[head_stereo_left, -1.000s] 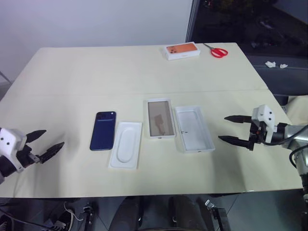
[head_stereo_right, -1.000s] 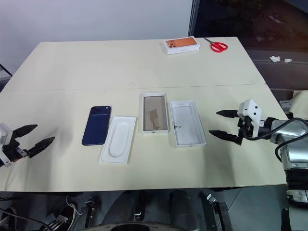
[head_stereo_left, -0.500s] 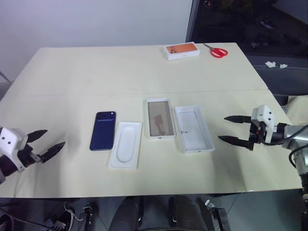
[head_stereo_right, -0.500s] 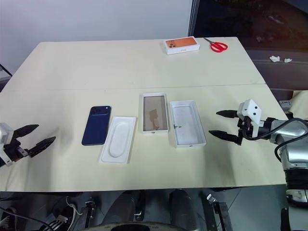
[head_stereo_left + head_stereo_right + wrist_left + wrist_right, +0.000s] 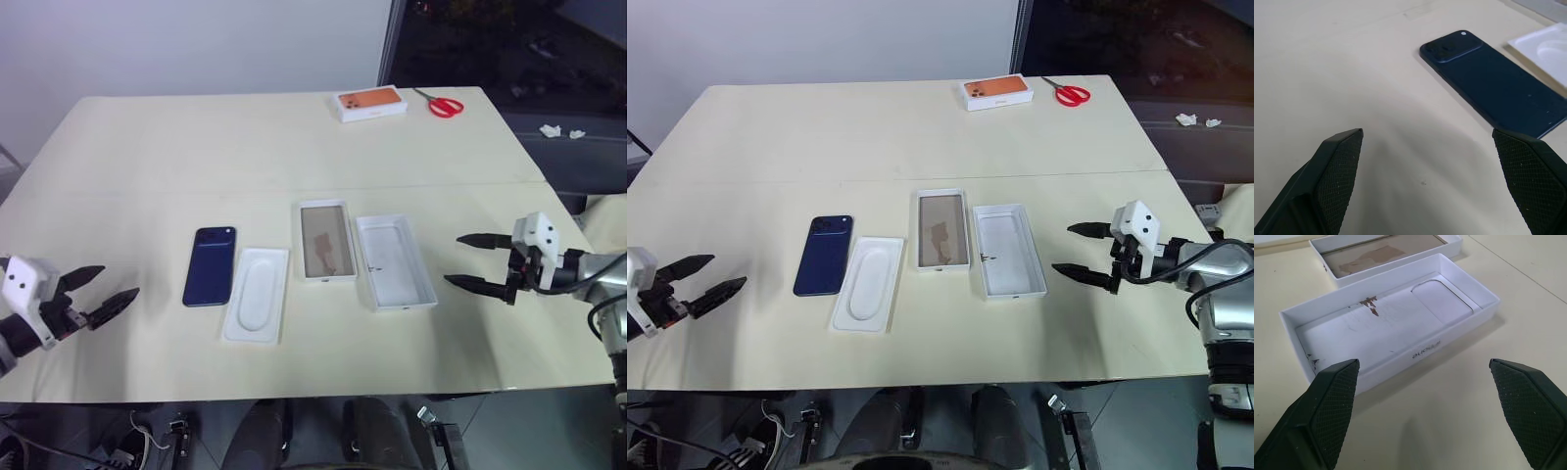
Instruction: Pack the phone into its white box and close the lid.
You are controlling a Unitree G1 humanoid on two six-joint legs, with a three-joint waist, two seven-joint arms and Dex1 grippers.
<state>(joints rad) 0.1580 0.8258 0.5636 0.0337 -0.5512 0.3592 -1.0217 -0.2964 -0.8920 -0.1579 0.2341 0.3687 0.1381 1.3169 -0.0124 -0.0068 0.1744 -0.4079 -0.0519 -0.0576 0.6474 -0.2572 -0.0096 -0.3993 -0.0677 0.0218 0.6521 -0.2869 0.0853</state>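
No packing step is complete: the phone (image 5: 210, 266) lies on the table (image 5: 147, 147) just ahead of the spread, empty left claw (image 5: 98, 300), while its white box (image 5: 325, 241) and the lid (image 5: 395, 261) lie open before the spread right claw (image 5: 477, 262).

My cream surface (image 5: 294, 147) runs wide, a seam crossing its middle. Beyond its far edge I see a plain white wall (image 5: 196, 44), and a dark window (image 5: 509, 39) far right.
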